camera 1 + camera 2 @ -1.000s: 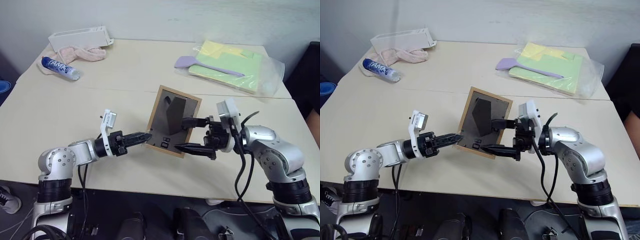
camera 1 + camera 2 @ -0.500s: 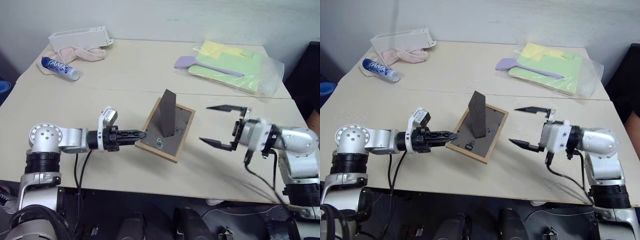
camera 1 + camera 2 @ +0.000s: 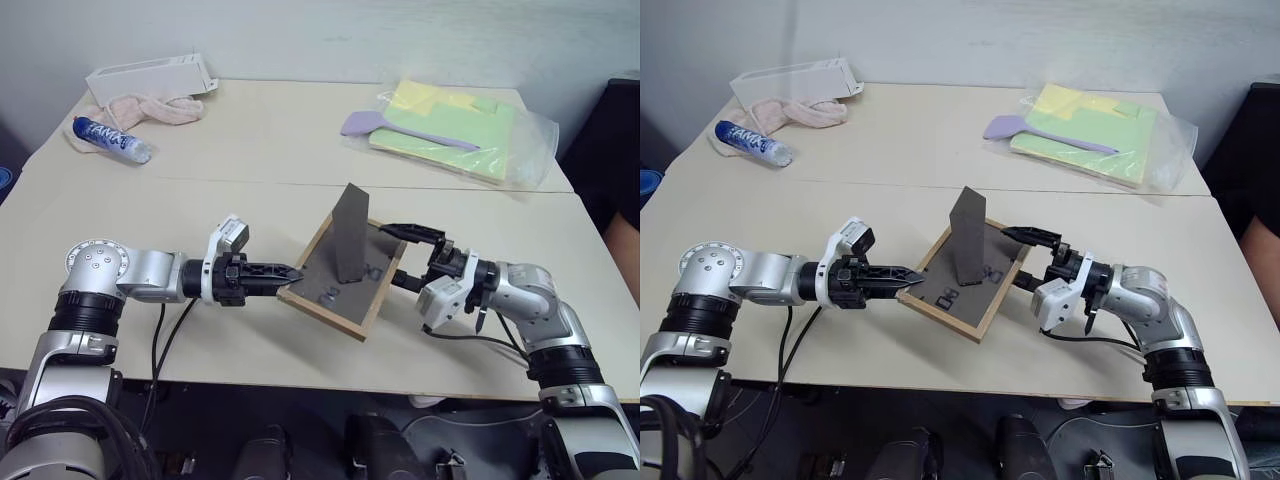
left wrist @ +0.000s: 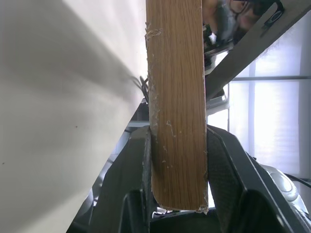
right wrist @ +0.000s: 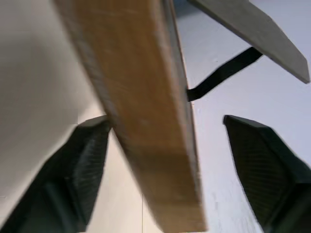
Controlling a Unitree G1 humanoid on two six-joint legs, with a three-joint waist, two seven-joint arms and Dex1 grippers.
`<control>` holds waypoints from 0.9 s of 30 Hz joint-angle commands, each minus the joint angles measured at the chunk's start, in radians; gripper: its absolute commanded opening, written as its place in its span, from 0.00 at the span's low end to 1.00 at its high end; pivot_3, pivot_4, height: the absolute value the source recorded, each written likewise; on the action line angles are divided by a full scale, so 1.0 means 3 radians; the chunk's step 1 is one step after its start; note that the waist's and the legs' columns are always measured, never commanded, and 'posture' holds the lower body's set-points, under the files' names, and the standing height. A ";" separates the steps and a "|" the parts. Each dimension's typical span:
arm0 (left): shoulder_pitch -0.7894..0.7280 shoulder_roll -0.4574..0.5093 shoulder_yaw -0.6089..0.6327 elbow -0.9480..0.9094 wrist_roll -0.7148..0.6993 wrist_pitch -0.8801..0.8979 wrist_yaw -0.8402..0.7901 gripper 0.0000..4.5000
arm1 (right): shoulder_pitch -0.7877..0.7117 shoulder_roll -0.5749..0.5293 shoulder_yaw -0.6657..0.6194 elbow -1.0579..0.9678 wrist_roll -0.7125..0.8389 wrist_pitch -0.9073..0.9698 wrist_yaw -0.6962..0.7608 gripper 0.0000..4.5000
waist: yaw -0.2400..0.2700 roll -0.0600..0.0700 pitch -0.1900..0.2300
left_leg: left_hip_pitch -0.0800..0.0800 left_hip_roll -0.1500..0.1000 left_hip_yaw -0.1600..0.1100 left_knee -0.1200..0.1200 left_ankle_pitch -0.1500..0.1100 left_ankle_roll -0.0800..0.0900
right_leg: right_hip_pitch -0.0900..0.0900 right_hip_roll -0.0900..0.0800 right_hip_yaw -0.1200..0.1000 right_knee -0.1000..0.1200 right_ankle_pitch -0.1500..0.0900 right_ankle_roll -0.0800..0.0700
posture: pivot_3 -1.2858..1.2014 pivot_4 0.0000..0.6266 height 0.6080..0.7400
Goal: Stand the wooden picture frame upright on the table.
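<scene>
My left pincer [image 3: 287, 271] is clenched on the near-left edge of the wooden picture frame [image 3: 347, 276], which lies tilted, back panel up, easel stand raised, mid-bench [image 3: 200, 200]. My right pincer [image 3: 407, 257] stands released, fingers straddling the frame's right edge. Frame's long axis runs away from me. Far right, a clear bag [image 3: 520, 150] holds yellow-green folders [image 3: 450, 125].
</scene>
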 commanded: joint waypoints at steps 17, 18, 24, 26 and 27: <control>0.0626 0.0587 0.0943 -0.0993 0.0198 -0.0776 -0.0018 0.87 | 0.0007 -0.0161 0.0430 -0.0001 0.0758 0.0376 -0.0530 0.28 | -0.0066 0.0001 0.0000 | 0.0001 0.0003 0.0000 -0.0003 0.0002 -0.0003 | -0.0002 0.0002 0.0001 0.0001 -0.0002 -0.0003 | 0.52 0.24 1.00; 0.0715 0.0638 0.1030 -0.1082 0.0369 -0.0851 -0.0121 0.87 | 0.0029 -0.0167 0.0465 -0.0038 0.0965 0.0477 -0.0428 0.28 | -0.0072 0.0001 0.0000 | 0.0003 0.0004 0.0000 -0.0004 0.0002 -0.0004 | -0.0001 0.0002 0.0000 0.0001 -0.0002 -0.0004 | 0.52 0.24 1.00; 0.1470 0.0796 0.0922 -0.1862 0.2864 -0.3317 -0.1951 0.93 | 0.0278 -0.0099 0.0484 -0.0937 0.3296 0.2562 0.0647 0.28 | -0.0003 0.0005 0.0003 | 0.0001 0.0003 -0.0001 -0.0005 0.0002 -0.0004 | 0.0003 0.0002 -0.0004 -0.0018 -0.0003 -0.0005 | 0.52 0.24 1.00; 0.1605 0.0765 0.0728 -0.1916 0.3454 -0.3955 -0.2322 0.99 | 0.0288 -0.0111 0.0349 -0.1192 0.4055 0.3593 0.0632 0.28 | 0.0014 0.0006 0.0003 | 0.0001 0.0003 -0.0002 -0.0005 0.0002 -0.0003 | 0.0003 0.0001 -0.0004 -0.0021 -0.0003 -0.0005 | 0.52 0.24 1.00; 0.1595 0.0639 0.0716 -0.1920 0.3571 -0.4139 -0.2364 1.00 | 0.0261 -0.0122 0.0260 -0.1224 0.4424 0.4087 0.0578 0.28 | 0.0027 0.0006 0.0003 | 0.0000 0.0003 -0.0002 -0.0005 0.0002 -0.0002 | 0.0004 -0.0001 -0.0004 -0.0021 -0.0003 -0.0005 | 0.52 0.24 1.00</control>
